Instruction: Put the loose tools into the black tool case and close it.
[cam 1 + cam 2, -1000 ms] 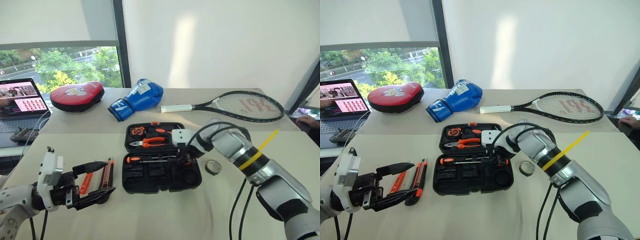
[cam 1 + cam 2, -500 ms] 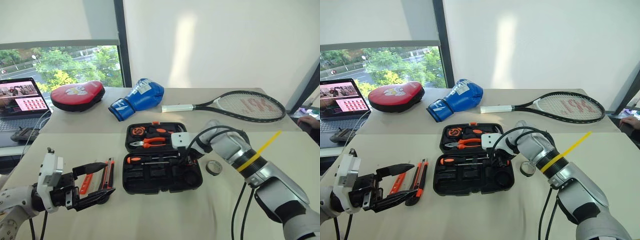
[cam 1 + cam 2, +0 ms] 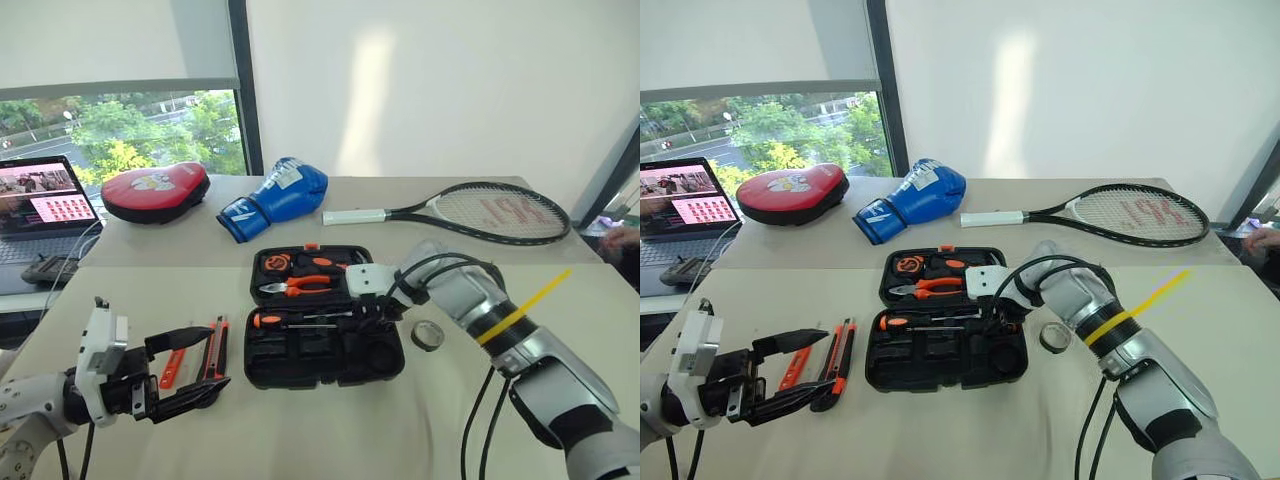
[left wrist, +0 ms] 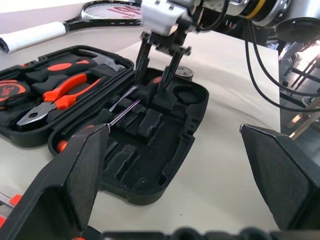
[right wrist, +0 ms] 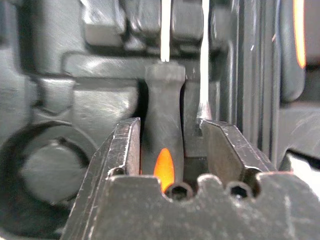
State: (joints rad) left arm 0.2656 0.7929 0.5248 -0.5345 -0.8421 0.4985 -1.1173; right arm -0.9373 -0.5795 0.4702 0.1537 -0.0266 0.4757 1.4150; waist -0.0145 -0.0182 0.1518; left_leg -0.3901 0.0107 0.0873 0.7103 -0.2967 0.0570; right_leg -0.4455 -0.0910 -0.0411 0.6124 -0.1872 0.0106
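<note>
The black tool case lies open mid-table. Its lower half holds two black-and-orange screwdrivers, one with its handle at the left. The other's handle rests in a slot at the right. My right gripper hangs just above that handle, open, its fingers straddling it with a gap. A small dark tape roll sits on the table right of the case. Left of the case lie the utility knife and the slim orange tester screwdriver. My left gripper is wide open over them, holding nothing.
The case's upper half holds orange-handled pliers and an orange tape measure. Behind it lie a tennis racket, a blue boxing glove and a red pad. A laptop stands far left. A person's hand is at the right edge.
My right gripper has risen a little off the case and its fingers have spread wider; the screwdriver stays in its slot. The left arm has not moved.
</note>
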